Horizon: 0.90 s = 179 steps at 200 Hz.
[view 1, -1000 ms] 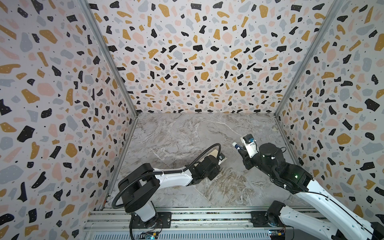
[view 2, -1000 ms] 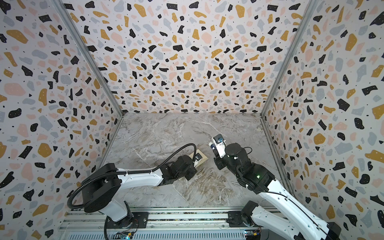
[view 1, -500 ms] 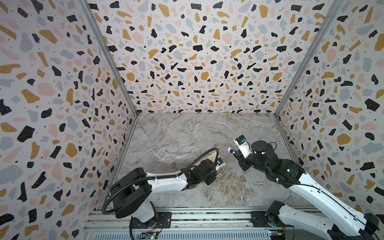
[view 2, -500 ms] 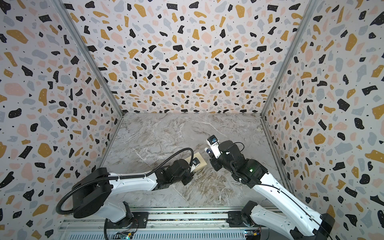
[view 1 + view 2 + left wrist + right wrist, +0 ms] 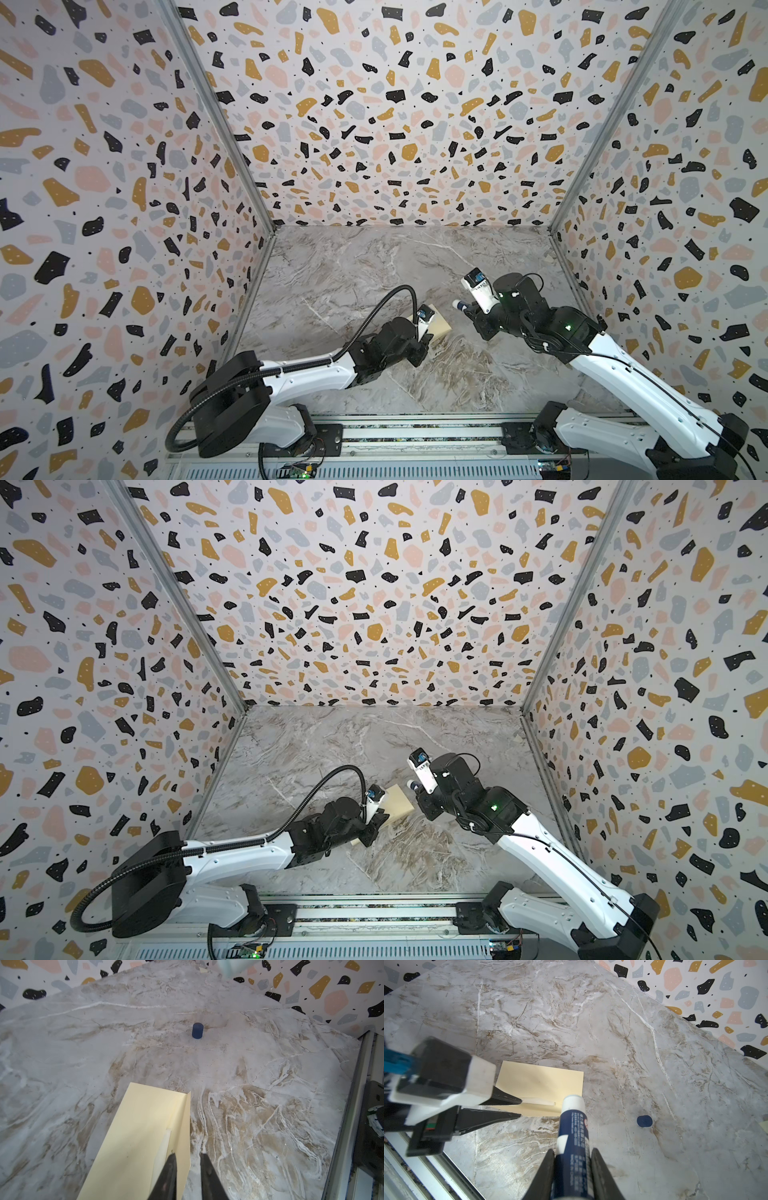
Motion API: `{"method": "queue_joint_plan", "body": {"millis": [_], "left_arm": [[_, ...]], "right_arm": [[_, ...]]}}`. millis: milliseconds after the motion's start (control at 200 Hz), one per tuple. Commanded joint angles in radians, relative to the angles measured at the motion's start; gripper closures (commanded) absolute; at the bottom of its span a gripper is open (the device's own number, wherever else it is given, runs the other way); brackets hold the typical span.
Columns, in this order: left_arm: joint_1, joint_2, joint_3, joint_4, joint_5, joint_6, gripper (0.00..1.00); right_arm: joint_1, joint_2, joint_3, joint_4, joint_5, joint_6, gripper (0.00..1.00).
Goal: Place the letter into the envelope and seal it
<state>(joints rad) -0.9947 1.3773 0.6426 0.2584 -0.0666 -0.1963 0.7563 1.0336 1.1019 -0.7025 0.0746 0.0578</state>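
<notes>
- Enclosure: three walls [image 5: 374, 104] with a terrazzo print of black, ochre, pink and grey chips stand at the 9, 12 and 3 o'clock sides of the table.
- Table [image 5: 353, 270]: one flat grey-and-tan marble-pattern surface.
- Arms: two, white with black joints. In both top views the left arm [image 5: 307, 374] reaches in low from 7 o'clock, and the right arm [image 5: 602, 365] slants in from 5 o'clock.
- Envelope [image 5: 439, 326]: one, pale cream-yellow, lying flat near the table's centre. Its flap is partly raised, and a whitish strip [image 5: 538, 1101] shows along the fold.
- Left gripper [image 5: 187, 1155]: the jaws stand narrowly spread across the envelope's flap edge, one finger over the paper and one over bare table, pinching nothing.
- Right gripper [image 5: 572, 1150]: the jaws are pressed onto one glue stick [image 5: 573, 1126] with a blue body. Its uncapped white tip hovers just off the envelope's 2 o'clock edge.
- Cap [image 5: 197, 1031]: one, dark blue, standing alone on the table, well apart from the envelope.
</notes>
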Motion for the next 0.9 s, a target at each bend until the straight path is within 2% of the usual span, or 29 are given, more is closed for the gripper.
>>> {"method": "queue_joint_plan", "body": {"millis": [0, 355, 891], "left_arm": [[0.009, 0.061, 0.029, 0.019, 0.036, -0.045, 0.84], [0.009, 0.168, 0.045, 0.016, 0.062, -0.048, 1.00], [0.008, 0.230, -0.031, 0.044, 0.086, -0.090, 1.00]], "right_arm": [[-0.006, -0.004, 0.043, -0.015, -0.016, -0.008, 1.00], [-0.012, 0.007, 0.036, -0.011, -0.062, -0.005, 1.00], [-0.014, 0.057, 0.044, -0.045, -0.101, 0.003, 1.00]]}}
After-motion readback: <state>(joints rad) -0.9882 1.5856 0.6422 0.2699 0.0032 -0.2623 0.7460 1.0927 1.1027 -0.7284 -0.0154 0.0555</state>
